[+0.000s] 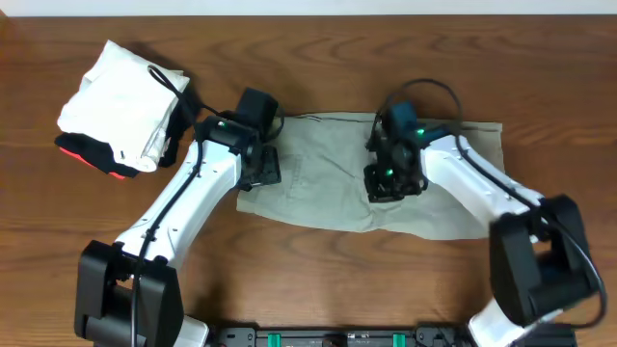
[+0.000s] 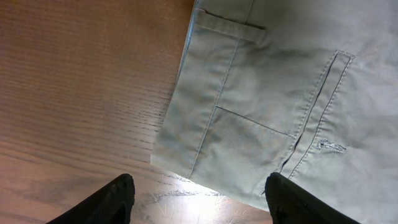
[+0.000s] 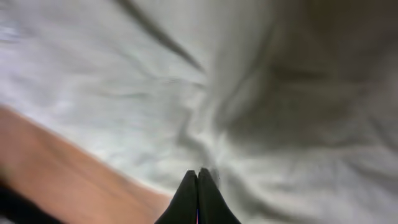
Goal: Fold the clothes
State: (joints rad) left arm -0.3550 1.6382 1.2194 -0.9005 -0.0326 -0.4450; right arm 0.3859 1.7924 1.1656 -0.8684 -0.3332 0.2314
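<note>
The clothes, a pair of light khaki trousers (image 1: 328, 183), lie flat across the middle of the wooden table. My left gripper (image 1: 265, 166) hovers over their left end. In the left wrist view this gripper (image 2: 199, 186) is open, its dark fingertips (image 2: 121, 193) straddling the waistband corner of the trousers (image 2: 280, 81), with nothing between them. My right gripper (image 1: 390, 183) is over the middle of the trousers. In the blurred right wrist view it (image 3: 199, 171) is shut, its tips at wrinkled cloth (image 3: 280, 93); no cloth shows between the fingers.
A pile of folded white, black and red garments (image 1: 120, 106) sits at the far left of the table. Bare wood (image 1: 318, 260) runs along the front of the trousers. Both arm bases stand at the near edge.
</note>
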